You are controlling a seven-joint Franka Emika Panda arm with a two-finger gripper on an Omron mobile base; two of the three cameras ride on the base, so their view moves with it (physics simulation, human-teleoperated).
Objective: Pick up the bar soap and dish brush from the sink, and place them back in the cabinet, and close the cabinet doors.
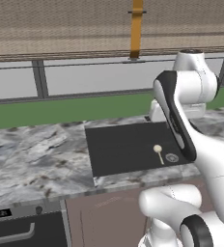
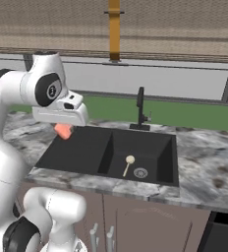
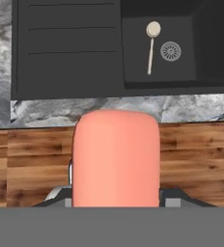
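We see our end effector (image 2: 63,129) clenched on the bar soap (image 3: 116,159), raised in front of the sink (image 2: 76,150); the dish brush (image 2: 128,164) lies in the sink's deeper right basin, just beside the drain (image 2: 140,173), amid the marbled counter (image 2: 204,162)

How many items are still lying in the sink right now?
1: the dish brush lies in the sink, in its deeper basin beside the drain. The bar soap is out, held in the gripper in front of the sink.
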